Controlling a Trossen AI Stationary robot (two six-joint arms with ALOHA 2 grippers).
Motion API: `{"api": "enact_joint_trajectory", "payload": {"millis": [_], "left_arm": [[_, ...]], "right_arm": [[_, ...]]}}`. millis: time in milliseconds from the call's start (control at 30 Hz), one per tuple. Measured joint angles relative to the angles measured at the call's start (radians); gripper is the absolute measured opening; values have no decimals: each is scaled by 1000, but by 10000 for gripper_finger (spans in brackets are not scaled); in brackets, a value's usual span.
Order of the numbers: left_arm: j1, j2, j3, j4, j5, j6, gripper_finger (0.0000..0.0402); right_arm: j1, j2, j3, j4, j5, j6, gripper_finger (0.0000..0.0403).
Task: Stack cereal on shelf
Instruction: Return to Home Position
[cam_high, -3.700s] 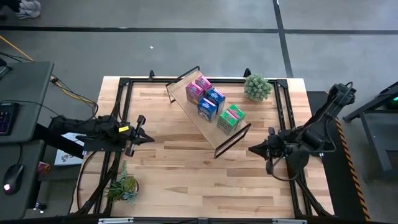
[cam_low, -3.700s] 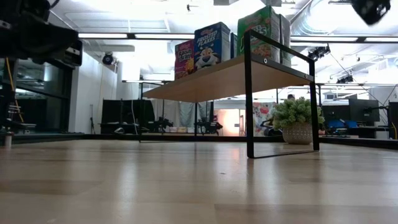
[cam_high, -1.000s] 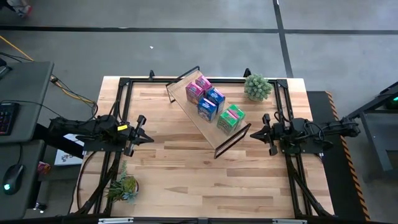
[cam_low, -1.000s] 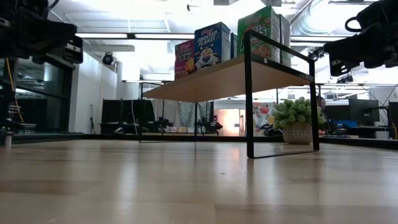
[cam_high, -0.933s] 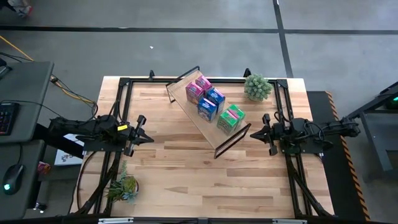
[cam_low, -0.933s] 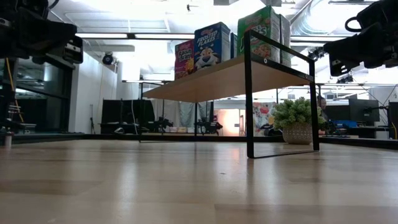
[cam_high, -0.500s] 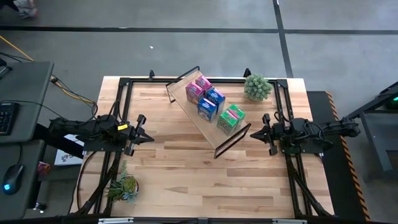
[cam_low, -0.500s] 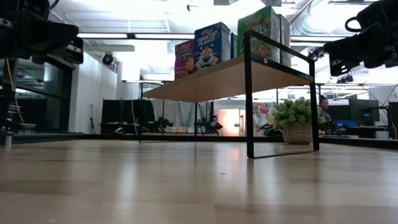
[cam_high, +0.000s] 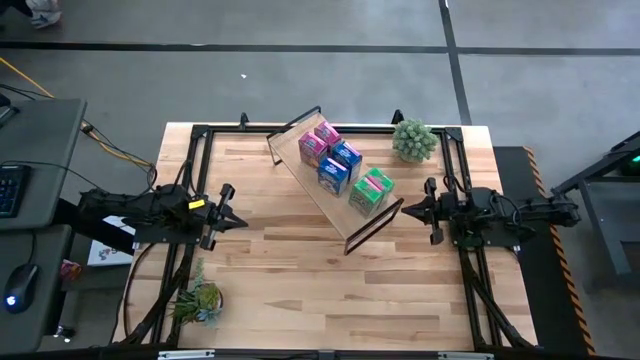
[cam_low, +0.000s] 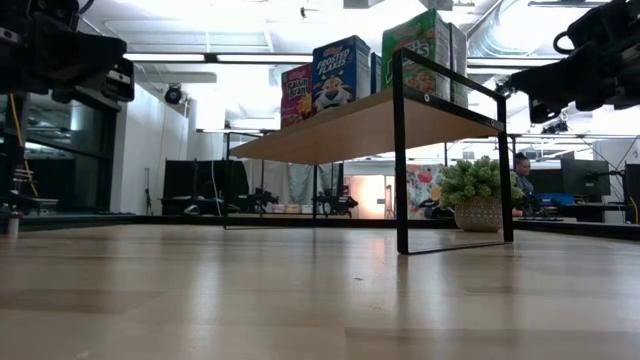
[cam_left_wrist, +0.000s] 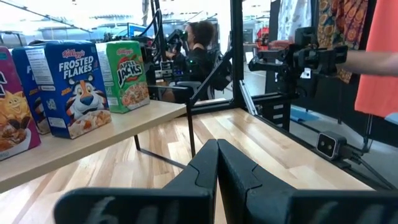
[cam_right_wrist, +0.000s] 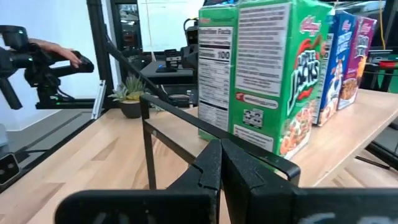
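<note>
Cereal (cam_high: 333, 172) looks fully stacked: six cartons stand in pairs on the shelf (cam_high: 318, 198) and none are left on the tabletop (cam_high: 300, 290), so I judge only parking the arms remains. L to R in the high view: left gripper (cam_high: 238, 221) waits by the table's left edge, fingers clenched on nothing per its wrist cam. Then pink pair (cam_high: 318, 142), blue pair (cam_high: 341, 160), green pair (cam_high: 372, 189) along one long edge of the shelf. Right gripper (cam_high: 407, 211) sits just off the shelf's right end, also pinched closed, empty. Vs 3.7 s ago: cartons, shelf, left arm same. Right arm was bent back at an angle w/ gripper lower in that view; now it's stretched straight, approx mirroring the left
</note>
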Motion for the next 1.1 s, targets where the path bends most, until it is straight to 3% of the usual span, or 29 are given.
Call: {"api": "enact_joint_trajectory", "payload": {"millis": [1100], "left_arm": [[0,3,0,-8,2,0,0]], "right_arm": [[-2,6,0,0,-1,0,0]]}}
